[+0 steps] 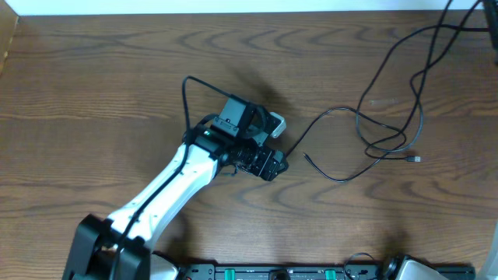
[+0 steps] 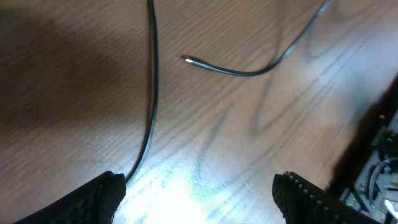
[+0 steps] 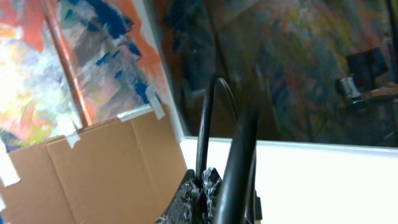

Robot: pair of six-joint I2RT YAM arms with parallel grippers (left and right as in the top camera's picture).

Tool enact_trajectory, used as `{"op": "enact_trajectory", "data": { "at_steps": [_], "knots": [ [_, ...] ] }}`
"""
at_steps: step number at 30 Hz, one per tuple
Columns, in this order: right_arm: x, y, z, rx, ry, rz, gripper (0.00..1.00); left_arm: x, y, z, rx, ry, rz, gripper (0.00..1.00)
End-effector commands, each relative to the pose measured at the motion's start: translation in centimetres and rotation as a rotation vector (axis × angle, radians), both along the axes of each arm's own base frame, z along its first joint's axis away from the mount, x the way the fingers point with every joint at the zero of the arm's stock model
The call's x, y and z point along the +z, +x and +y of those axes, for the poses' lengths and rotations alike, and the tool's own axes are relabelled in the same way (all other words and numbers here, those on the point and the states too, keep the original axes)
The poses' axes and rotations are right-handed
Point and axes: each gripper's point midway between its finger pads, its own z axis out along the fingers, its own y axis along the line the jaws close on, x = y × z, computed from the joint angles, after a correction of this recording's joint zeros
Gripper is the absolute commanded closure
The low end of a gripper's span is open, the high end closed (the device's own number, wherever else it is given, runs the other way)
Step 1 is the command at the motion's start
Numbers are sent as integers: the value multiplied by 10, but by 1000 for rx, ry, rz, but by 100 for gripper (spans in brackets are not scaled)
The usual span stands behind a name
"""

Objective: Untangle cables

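Note:
Thin black cables [image 1: 389, 140] lie in a loose tangle at the right of the wooden table [image 1: 117, 78] and trail off toward the far right corner. One free end [image 1: 306, 155] points toward my left gripper [image 1: 274, 162], which hangs low over the table's middle. In the left wrist view that gripper [image 2: 199, 199] is open with bare wood between its fingers. One cable [image 2: 151, 93] runs down to the left fingertip [image 2: 109, 193], touching or just beside it. The plug-tipped cable [image 2: 249, 73] lies ahead. My right gripper [image 3: 205, 180] is shut and points up at a wall.
A black cable [image 3: 239, 155] held by the right fingers loops up in front of them. A cardboard panel [image 3: 93, 168] and a painted wall fill the right wrist view. A black rail [image 1: 272, 272] runs along the table's near edge. A small plug [image 1: 416, 159] lies at the tangle's right.

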Motion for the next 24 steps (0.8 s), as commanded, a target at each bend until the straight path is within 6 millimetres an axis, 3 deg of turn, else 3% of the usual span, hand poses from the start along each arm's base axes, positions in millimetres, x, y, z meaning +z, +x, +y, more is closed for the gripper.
{"op": "enact_trajectory", "data": {
  "at_steps": [1,5,9,12,15,20,24],
  "knots": [
    [8,-1,-17,-66,12,-31,99,-18,5,-1,10,26,26,19],
    [9,0,-31,-112,12,-32,99,-34,6,-2,10,46,59,19],
    [15,0,-60,-216,42,-61,99,-58,2,0,9,82,122,19],
    [13,5,-105,-369,80,-40,99,-76,-1,2,25,111,182,19],
    [-3,12,-157,-540,108,33,99,-85,-5,2,20,121,211,19],
    [-58,19,-251,-920,27,160,99,-86,-13,-5,-11,126,211,19],
    [-87,13,-304,-1137,-5,227,99,-86,-21,-12,-40,131,213,19]
  ]
}}
